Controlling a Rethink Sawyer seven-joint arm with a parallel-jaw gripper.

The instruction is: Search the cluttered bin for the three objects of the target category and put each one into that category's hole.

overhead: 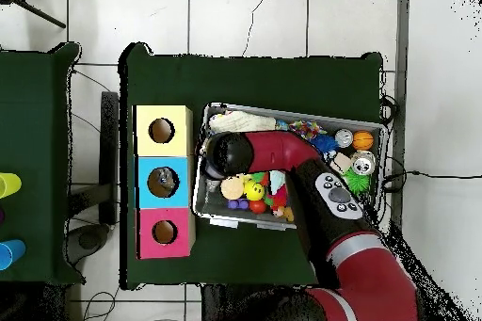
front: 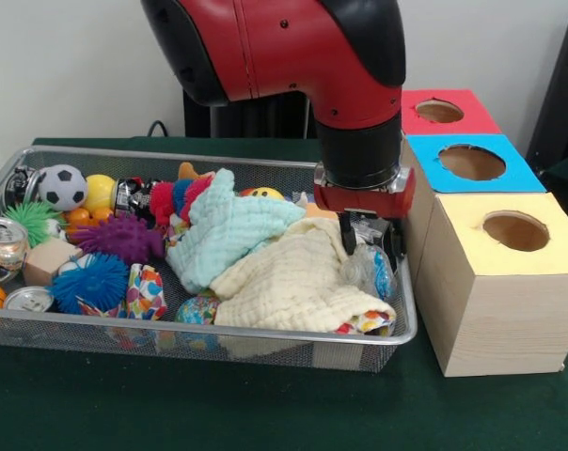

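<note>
1. Front view shows the gripper [front: 370, 242] lowered into the bin [front: 218, 331], its jaws open around a crushed bottle [front: 373, 272] at the end nearest the boxes.
2. The blue box's hole [overhead: 162, 183] apparently holds something already; the others look empty, so more searching likely remains.

bottle [front: 373, 272] partly hidden by end effector [front: 370, 237] | grip state prob. unreadable

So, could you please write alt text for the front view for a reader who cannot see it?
A red and black robot arm lowers its hand into the right end of a wire basket of toys, cloths and cans, onto a crumpled clear bottle. Three boxes stand to the right with holes in yellow, blue and red tops.
</note>
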